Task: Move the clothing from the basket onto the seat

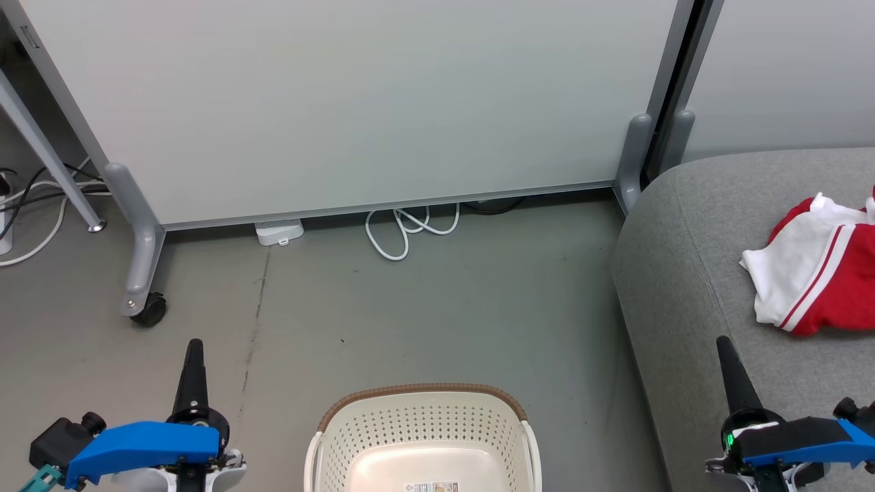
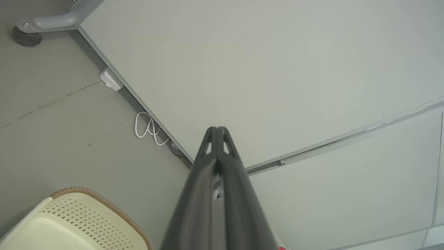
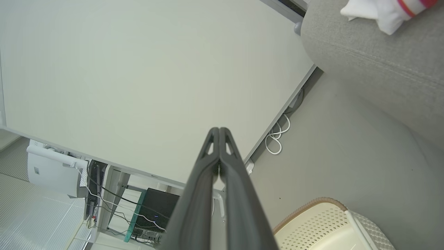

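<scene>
The cream-white basket [image 1: 424, 437] with its brown rim stands on the floor at the bottom centre of the head view; its visible bottom holds just a sticker. It shows again in the left wrist view [image 2: 76, 222] and in the right wrist view [image 3: 326, 225]. Red and white clothing [image 1: 820, 273] lies bunched on the grey seat [image 1: 690, 273] at the right; a corner of the clothing [image 3: 381, 12] lies on the seat [image 3: 374, 66]. My left gripper [image 1: 193, 345] is shut and empty, left of the basket. My right gripper [image 1: 721, 342] is shut and empty over the seat's front edge.
A pale partition panel [image 1: 355, 102] on grey wheeled feet [image 1: 140, 273] stands behind the basket. A white cable loop [image 1: 403, 232] and a small white box [image 1: 279, 232] lie at its base. More cables [image 1: 34, 198] run at the far left. Grey floor [image 1: 444, 307] spreads between.
</scene>
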Tool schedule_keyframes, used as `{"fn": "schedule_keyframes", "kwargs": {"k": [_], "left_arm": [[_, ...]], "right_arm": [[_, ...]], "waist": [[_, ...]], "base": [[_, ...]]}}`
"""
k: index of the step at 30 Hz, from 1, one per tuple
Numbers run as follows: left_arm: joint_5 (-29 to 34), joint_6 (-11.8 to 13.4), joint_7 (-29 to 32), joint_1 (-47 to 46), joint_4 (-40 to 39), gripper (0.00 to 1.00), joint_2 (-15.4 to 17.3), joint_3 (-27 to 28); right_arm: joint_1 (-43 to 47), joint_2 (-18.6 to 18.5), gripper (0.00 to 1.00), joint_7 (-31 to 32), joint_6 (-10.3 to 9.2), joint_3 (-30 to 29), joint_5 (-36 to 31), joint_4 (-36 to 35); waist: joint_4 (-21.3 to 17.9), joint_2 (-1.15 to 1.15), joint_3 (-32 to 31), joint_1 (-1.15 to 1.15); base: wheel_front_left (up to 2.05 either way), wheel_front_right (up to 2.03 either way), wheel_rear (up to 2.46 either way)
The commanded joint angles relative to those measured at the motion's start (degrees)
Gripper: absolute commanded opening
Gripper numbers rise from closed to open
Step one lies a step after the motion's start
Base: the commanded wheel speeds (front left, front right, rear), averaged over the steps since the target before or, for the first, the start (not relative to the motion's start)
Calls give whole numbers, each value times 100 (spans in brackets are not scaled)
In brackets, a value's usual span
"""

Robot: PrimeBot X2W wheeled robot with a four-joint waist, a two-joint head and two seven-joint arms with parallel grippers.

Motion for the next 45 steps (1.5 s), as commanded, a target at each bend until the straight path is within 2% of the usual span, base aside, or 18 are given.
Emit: {"fn": "schedule_keyframes", "kwargs": {"k": [1,45], "left_arm": [[-162,-44,40,-137,-66,0,7,37],[-2290,-99,569,-278,-99,0,7,220]], "right_arm": [[-146,-7,0,45,3,-21,175,-73],[-302,-6,0,583,4,-146,2276,-95]], "waist": [[-5,0,1,0],[-150,0,33,0]], "base": [[0,0,0],[0,0,0]]}}
